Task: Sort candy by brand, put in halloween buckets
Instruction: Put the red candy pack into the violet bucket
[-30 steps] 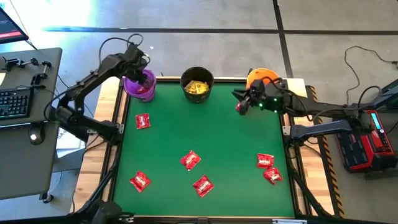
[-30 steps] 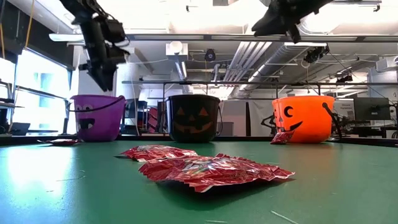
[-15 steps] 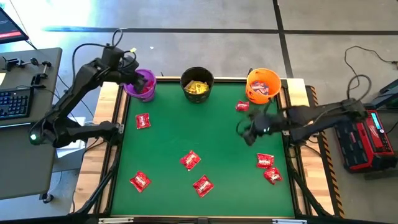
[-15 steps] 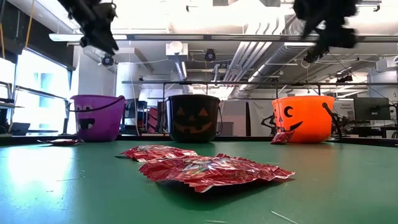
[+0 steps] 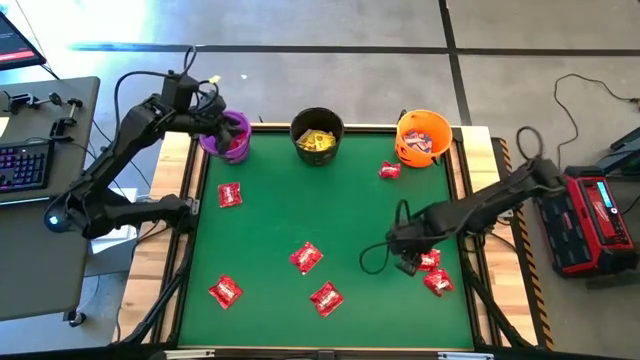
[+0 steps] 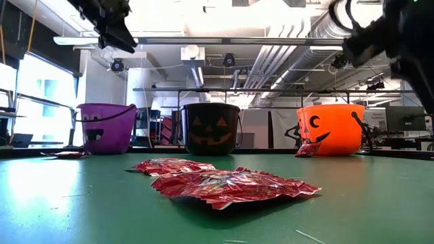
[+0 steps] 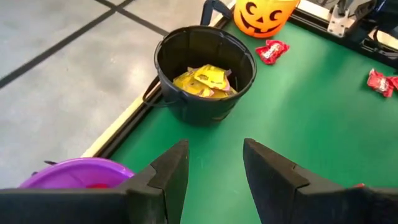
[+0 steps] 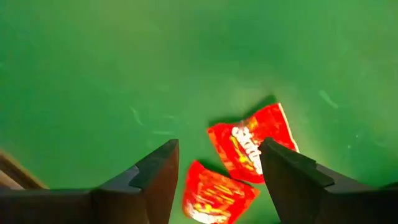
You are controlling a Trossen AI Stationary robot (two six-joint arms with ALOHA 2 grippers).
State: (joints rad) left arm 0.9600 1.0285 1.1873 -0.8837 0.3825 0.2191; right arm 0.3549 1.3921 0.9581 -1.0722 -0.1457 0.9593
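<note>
Green felt table (image 5: 330, 215): right gripper (image 8: 217, 165) half open, empty, above two glossy red candy packets (image 8: 252, 140); left gripper (image 7: 214, 162) parted, empty, near purple plastic bucket (image 5: 228, 137).

Green table mat (image 5: 330, 215) on a wood-edged table. Left of it — grey desk (image 5: 45, 200) with a keyboard (image 5: 20, 165). Right, on the floor — red-and-black box (image 5: 590, 220), probably a power unit, with cables (image 5: 575, 95). Ceiling pipes (image 6: 261, 64) behind.
</note>
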